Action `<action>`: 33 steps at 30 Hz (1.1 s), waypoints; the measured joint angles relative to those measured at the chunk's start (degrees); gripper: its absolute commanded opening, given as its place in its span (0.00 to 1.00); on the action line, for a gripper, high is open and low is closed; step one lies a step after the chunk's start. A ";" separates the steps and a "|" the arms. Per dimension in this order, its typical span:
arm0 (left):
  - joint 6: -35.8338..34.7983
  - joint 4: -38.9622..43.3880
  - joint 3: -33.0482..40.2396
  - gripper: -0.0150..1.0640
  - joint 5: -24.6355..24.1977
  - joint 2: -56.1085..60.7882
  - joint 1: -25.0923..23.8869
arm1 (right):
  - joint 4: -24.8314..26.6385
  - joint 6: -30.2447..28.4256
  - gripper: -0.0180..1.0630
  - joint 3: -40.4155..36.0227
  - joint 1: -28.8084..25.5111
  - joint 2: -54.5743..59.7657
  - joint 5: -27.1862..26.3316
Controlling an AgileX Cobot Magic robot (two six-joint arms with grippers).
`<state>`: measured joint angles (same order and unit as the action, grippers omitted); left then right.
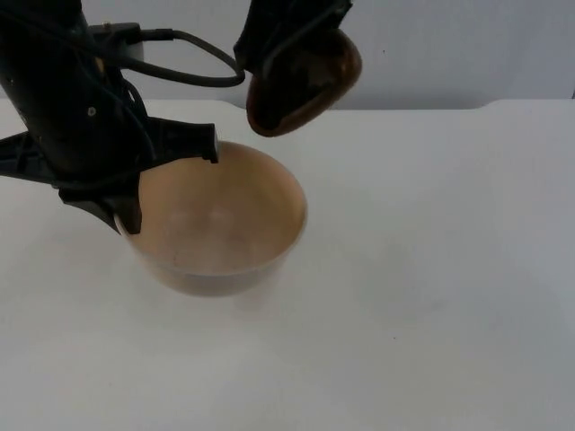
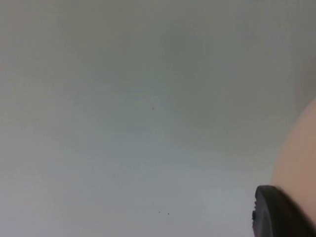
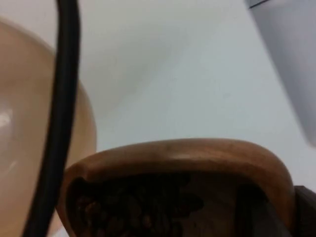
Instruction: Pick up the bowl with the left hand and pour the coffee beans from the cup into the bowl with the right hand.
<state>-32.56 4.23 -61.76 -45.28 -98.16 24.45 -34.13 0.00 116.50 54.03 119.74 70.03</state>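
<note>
The left gripper (image 1: 166, 184) pinched the near-left rim of a pale tan, round wooden bowl (image 1: 220, 224), one finger (image 1: 193, 142) inside against the inner wall and the other (image 1: 126, 214) down along the outer wall. The bowl hung over the white table (image 1: 431, 269); I could not tell whether its base touched the surface, and I could make out nothing inside it. In the left wrist view the bowl's wall (image 2: 301, 163) sat against a black fingertip (image 2: 276, 212).

Just above the bowl's far rim, the right gripper (image 1: 287, 45) clamped a dark brown wooden cup (image 1: 301, 85), tilted with its mouth still facing partly upward. The right wrist view showed dark coffee beans (image 3: 133, 207) heaped inside the cup (image 3: 187, 158), beside the bowl's rim (image 3: 84, 118). The grey partition wall (image 1: 449, 45) stood behind.
</note>
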 measured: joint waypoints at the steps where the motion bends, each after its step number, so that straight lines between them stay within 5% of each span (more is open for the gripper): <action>1: 0.00 0.00 0.00 0.01 0.00 0.00 0.00 | -2.35 0.00 0.02 0.00 1.21 0.00 0.00; 19: 0.00 0.00 0.00 0.01 0.00 0.00 0.00 | -24.27 0.36 0.02 0.00 9.38 0.09 0.75; 33: -0.04 0.00 0.00 0.01 0.00 0.00 0.00 | -26.52 3.30 0.02 0.00 10.09 0.09 1.16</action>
<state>-32.60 4.23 -61.76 -45.28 -98.16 24.45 -60.65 3.30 116.50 64.12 119.84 71.18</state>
